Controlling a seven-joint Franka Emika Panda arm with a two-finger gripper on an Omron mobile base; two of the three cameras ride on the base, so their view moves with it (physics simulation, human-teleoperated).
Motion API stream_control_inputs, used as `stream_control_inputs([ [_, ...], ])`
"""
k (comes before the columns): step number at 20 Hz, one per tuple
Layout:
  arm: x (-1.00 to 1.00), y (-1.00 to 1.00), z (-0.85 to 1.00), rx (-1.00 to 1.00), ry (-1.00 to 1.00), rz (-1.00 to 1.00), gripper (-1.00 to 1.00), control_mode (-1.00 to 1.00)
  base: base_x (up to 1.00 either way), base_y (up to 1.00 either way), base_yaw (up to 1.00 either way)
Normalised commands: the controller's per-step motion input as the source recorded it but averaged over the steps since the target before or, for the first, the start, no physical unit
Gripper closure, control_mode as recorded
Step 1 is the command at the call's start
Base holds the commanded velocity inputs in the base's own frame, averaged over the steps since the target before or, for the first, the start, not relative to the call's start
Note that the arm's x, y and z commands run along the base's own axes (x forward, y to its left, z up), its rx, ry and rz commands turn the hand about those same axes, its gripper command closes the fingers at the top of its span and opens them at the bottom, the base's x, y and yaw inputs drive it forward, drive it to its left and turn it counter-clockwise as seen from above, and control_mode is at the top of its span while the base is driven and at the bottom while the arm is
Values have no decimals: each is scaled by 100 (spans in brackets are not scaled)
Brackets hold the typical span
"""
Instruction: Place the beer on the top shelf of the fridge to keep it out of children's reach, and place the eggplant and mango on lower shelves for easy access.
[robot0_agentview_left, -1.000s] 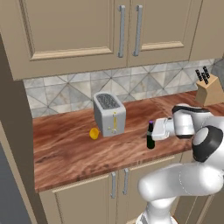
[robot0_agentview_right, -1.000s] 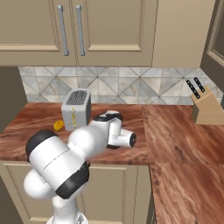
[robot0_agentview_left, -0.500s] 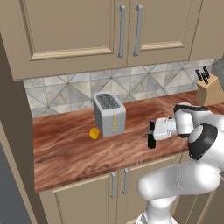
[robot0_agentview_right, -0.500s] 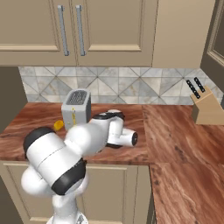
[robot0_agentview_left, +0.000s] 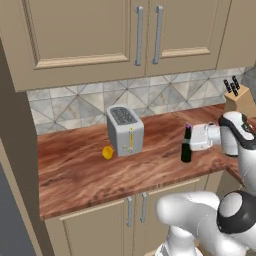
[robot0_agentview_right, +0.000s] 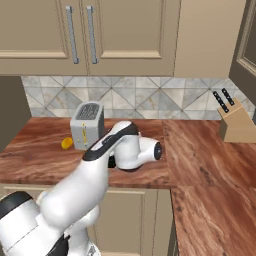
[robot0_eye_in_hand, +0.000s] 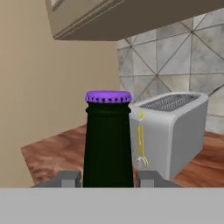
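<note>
Right of the toaster (robot0_agentview_left: 125, 131), the beer (robot0_agentview_left: 186, 146) is upright between the end effector's (robot0_agentview_left: 192, 139) fingers (robot0_eye_in_hand: 65, 178), apparently grasped and lifted off the table, while the mango (robot0_agentview_left: 107, 152) lies left of the toaster; judging so, shelving has hardly begun.
</note>
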Motion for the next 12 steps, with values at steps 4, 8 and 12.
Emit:
stream_control_inputs([
  [4,-87,64,85,-12,4,-32,100,-100,0,0,0],
  [8,-82,90,66,-15,1,-38,100,-100,0,0,0],
  [12,-73,81,59,-13,0,-40,100,-100,0,0,0],
])
